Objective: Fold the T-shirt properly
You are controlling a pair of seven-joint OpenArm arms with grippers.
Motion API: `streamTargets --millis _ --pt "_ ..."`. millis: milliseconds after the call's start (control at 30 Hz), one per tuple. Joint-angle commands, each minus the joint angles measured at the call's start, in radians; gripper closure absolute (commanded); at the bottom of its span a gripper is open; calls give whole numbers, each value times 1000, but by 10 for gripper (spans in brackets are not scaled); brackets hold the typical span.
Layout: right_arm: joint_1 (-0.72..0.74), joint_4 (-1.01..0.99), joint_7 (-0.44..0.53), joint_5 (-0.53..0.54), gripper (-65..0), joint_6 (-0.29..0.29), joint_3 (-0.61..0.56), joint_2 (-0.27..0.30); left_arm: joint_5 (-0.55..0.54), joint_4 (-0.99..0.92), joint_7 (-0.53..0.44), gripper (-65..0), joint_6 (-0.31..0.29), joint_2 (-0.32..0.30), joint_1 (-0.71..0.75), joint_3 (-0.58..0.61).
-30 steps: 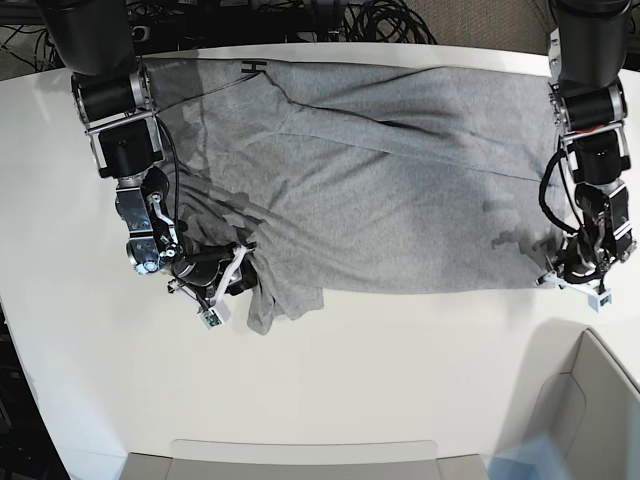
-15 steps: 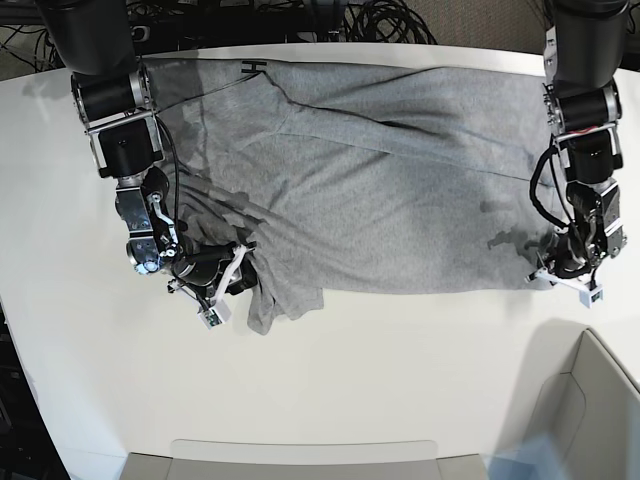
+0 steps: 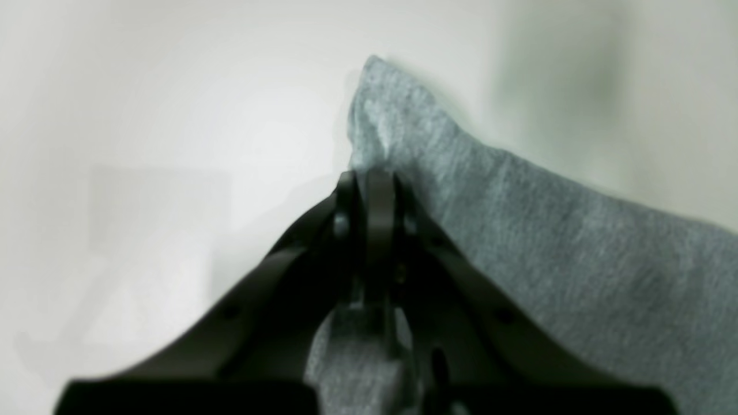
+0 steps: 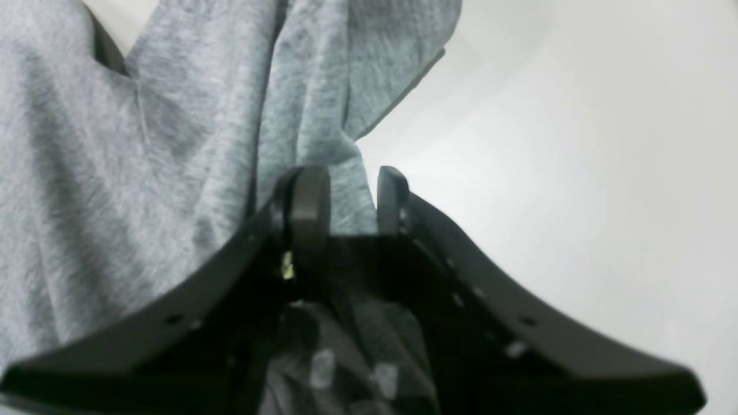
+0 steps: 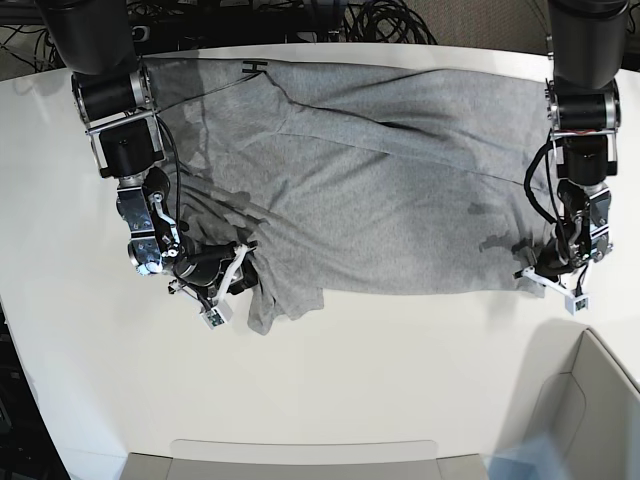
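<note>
The heather-grey T-shirt [image 5: 380,180] lies spread across the far half of the white table [image 5: 380,350], with its black neck label at the back left. In the base view my left gripper [image 5: 541,272] sits at the shirt's front right corner. The left wrist view shows this gripper [image 3: 372,176] shut on that corner of the T-shirt [image 3: 548,242], a peak of cloth rising past its tips. My right gripper [image 5: 240,268] is at the bunched front left part. The right wrist view shows its fingers [image 4: 308,202] still a little apart around a gathered fold of the T-shirt [image 4: 173,144].
A grey bin [image 5: 600,400] stands at the front right corner and a grey tray edge [image 5: 300,458] lies along the front. Dark cables [image 5: 380,20] run behind the table's far edge.
My left gripper has slid left onto the shirt's front right corner and closed on it, puckering the cloth there. My right gripper has stayed put on the bunched fold.
</note>
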Motion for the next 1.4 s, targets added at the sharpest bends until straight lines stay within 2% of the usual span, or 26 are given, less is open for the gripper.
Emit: streamTargets --millis 0,100,200,500,833,1000,1233,1367 --pt "2 -1 -66 -28 -100 -2 -5 6 3 3 43 0 -7 -3 -6 -15" --pt "4 -1 -63 -28 0 -2 2 6 4 68 49 0 -7 -4 23 -74" --pt "7 -1 -62 -27 0 -2 2 9 6 170 51 0 -7 -4 74 -116" --pt "1 123 -66 -25 0 -7 4 35 4 276 51 0 -7 -4 123 -213" --pt "8 124 -69 -25 0 -8 28 57 3 322 52 0 -7 -4 123 -214" --pt "8 169 -151 -30 0 -8 176 49 4 338 52 0 -7 -4 120 -214" --pt "5 255 -229 -32 0 -8 179 58 3 338 52 0 -7 -4 120 -214" --pt "1 270 -238 -32 0 -8 180 58 1 362 52 0 -7 -4 123 -214"
